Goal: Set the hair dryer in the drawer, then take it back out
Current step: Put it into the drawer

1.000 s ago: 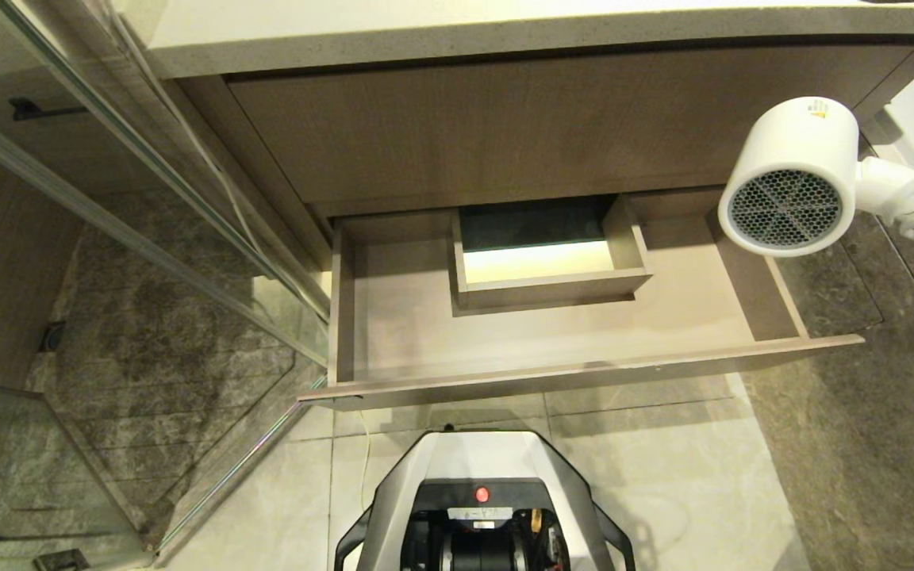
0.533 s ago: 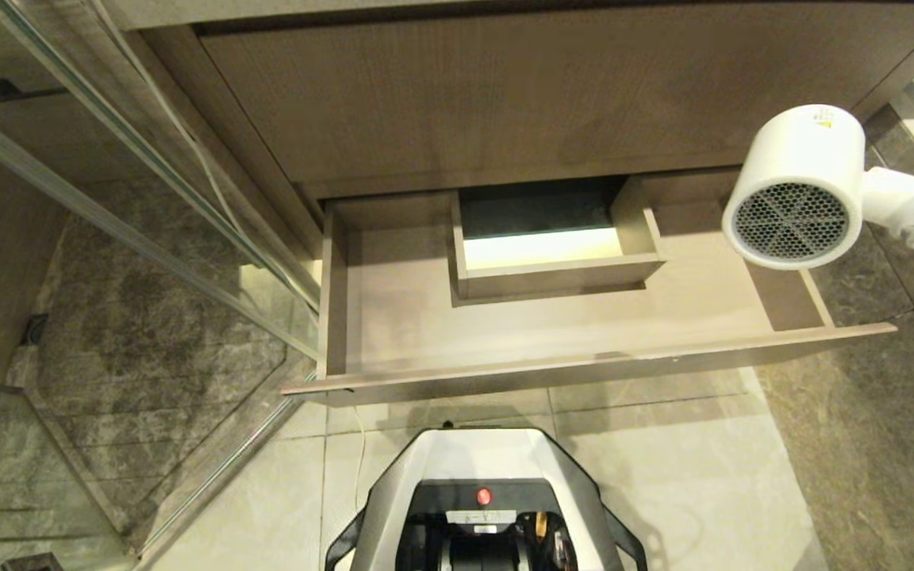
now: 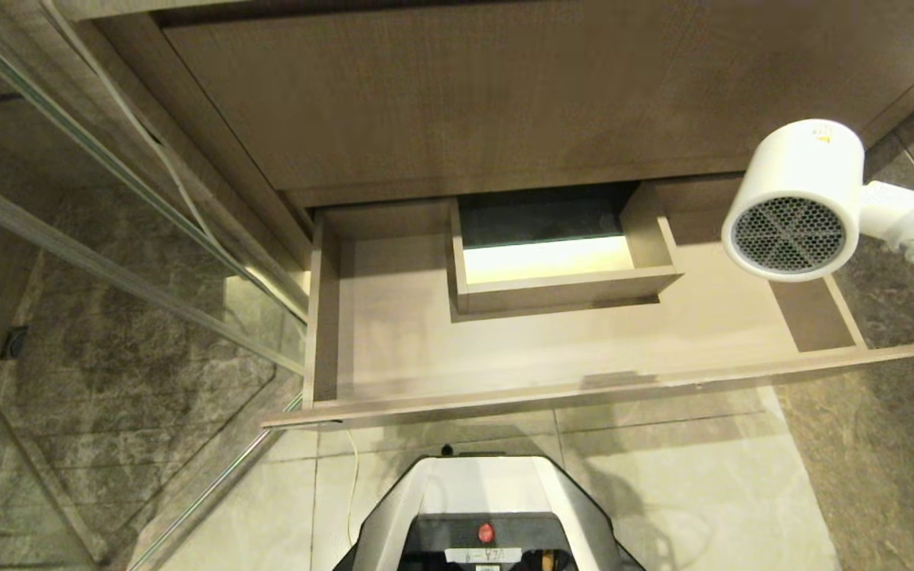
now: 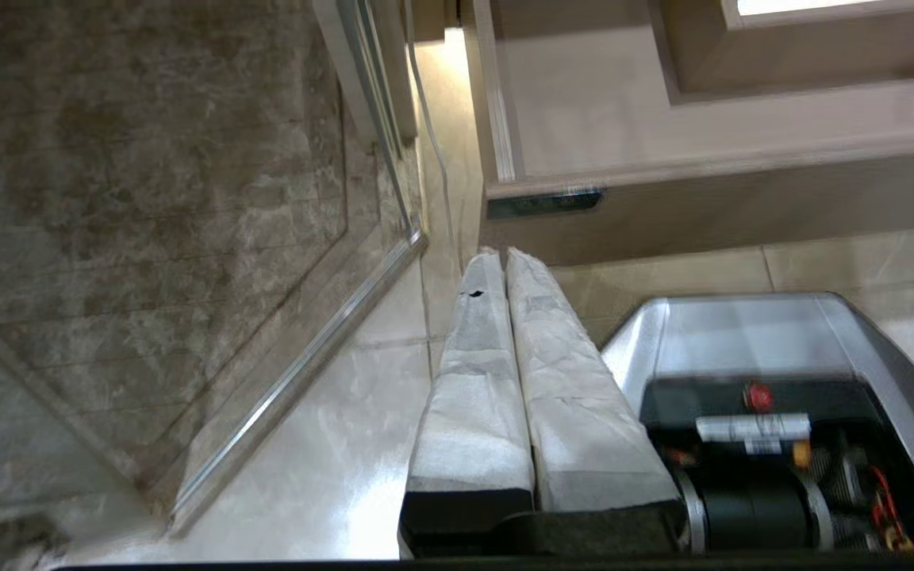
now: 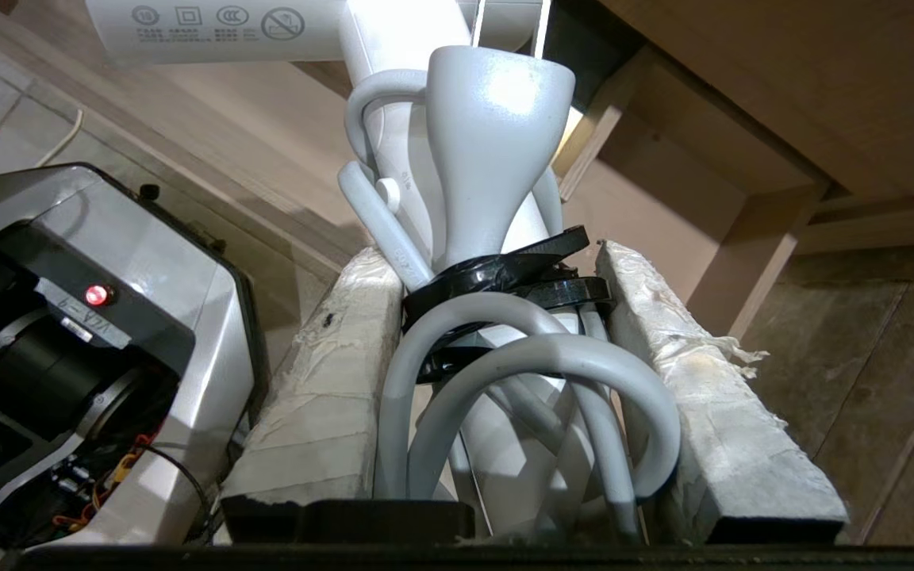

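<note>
A: Status, R gripper (image 5: 497, 333)?
B: Jaws clamped on hair dryer (image 3: 794, 202) handle w/ bundled cord. Dryer held in air above drawer (image 3: 552, 353) right rear corner, grille facing camera.
A: Drawer?
B: Pulled out; boxed cut-out (image 3: 556, 266) at back centre.
A: L gripper (image 4: 505, 258)?
B: Fingers pressed together, nothing held, below drawer front's left corner.

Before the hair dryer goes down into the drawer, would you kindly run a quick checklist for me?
1. Hair dryer held by the right claw, around handle and bundled cord: ok.
2. Drawer pulled open: ok.
3. Drawer floor free where the dryer would land: ok.
4. Dryer over the drawer's right end, near the side wall: ok, but tight.
5. Left claw shut, low beside the base, out of the way: ok.
6. Cord loops hang loose; whether they will snag: cannot tell.
</note>
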Robot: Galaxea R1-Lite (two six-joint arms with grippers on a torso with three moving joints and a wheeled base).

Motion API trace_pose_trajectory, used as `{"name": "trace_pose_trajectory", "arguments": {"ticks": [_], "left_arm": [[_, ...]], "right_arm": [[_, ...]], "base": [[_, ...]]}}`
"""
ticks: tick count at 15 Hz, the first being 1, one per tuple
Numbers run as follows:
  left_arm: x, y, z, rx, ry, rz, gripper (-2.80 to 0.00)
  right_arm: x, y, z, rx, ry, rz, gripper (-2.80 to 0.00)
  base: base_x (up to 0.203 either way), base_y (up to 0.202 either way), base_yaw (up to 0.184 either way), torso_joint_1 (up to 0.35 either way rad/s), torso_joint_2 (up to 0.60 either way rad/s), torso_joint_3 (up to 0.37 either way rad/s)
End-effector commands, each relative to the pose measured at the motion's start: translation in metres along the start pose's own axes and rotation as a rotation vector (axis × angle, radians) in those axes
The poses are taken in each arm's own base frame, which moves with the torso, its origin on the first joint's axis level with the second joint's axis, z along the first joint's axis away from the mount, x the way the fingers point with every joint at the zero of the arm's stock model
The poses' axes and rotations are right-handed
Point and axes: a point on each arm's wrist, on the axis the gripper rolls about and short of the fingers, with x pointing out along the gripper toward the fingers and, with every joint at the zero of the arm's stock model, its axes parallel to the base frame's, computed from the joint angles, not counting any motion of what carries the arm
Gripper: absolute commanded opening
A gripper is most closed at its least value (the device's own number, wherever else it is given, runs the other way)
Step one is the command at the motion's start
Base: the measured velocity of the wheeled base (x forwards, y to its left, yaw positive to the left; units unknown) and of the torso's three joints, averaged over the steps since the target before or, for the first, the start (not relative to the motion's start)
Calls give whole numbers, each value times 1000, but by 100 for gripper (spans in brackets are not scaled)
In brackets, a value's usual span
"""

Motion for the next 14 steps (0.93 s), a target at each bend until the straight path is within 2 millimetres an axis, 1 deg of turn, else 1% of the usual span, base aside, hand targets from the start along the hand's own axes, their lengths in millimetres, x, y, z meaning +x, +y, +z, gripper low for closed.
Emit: {"name": "trace_pose_trajectory", "arguments": {"ticks": [1,5,8,9,14], "left_arm": [[0,0,0,0,0,0,-280],[0,0,0,0,0,0,-280],[0,0,0,0,0,0,-280],[0,0,0,0,0,0,-280],[0,0,0,0,0,0,-280]], "right_arm": [[1,0,-3,6,14,-3,-280],[3,-1,-9,20,39,-11,-280],[3,-1,-9,19,37,-17,-280],[4,0,-13,18,36,-21,-280],[4,2,-17,22,42,-34,-280]], "base": [[0,0,0,-36,399,320],[0,0,0,-21,422,395],[0,0,0,-44,405,348],[0,0,0,-4,363,367],[0,0,0,-40,380,339]]}}
